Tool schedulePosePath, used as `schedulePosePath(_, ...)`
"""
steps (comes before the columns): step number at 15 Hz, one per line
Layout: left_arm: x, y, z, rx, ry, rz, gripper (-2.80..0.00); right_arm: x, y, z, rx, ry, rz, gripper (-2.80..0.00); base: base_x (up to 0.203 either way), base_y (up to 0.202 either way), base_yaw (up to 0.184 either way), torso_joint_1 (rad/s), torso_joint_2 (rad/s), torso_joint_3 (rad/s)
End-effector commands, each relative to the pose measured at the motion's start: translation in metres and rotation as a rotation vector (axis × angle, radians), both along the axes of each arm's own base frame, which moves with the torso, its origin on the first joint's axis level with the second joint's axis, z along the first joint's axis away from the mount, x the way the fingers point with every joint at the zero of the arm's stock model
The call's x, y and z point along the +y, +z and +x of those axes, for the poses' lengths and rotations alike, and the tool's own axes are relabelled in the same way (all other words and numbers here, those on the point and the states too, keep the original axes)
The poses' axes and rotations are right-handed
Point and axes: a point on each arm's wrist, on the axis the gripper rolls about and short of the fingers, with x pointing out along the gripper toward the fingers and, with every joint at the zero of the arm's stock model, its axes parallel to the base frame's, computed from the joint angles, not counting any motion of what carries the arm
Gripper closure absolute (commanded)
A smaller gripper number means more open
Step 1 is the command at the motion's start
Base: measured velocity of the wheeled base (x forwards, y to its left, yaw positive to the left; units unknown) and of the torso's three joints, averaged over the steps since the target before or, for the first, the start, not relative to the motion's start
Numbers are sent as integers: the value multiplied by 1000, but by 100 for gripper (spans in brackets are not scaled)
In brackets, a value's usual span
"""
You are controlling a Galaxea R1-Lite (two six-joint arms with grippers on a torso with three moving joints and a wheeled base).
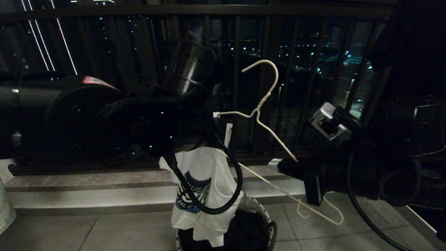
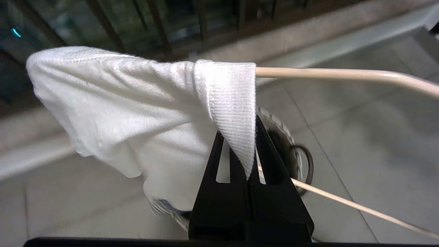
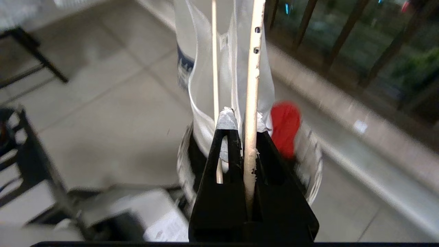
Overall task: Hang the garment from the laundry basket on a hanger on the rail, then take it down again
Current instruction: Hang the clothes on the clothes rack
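Both pincers are clamped: left pincer [image 2: 252, 151] on the garment [image 1: 205, 188] collar, right pincer [image 3: 252, 137] on the hanger [image 1: 268, 132]. Shirt seems half-threaded above the laundry basket [image 1: 264, 216]; hanging remains.

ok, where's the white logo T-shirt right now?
Head view, centre: the white cotton logo T-shirt hangs over the round mesh laundry basket, collar pinched by the left end effector, one end of the cream wire hanger inside.
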Motion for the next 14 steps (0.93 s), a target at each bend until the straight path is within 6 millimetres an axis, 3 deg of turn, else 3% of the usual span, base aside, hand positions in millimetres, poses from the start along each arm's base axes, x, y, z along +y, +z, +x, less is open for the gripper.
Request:
schedulePosePath(1,8,16,0,-50,-2,2,0,9,6,13,-36,6,9,0,0,0,0,0,0,0)
schedulePosePath(7,31,40,-20,-56,-259,-83,0,25,0,36,-57,56,16,0,0,0,0,0,0,0)
schedulePosePath(14,37,30,-32,5,-417,-112,0,27,-1,47,-78,43,34,0,0,0,0,0,0,0)
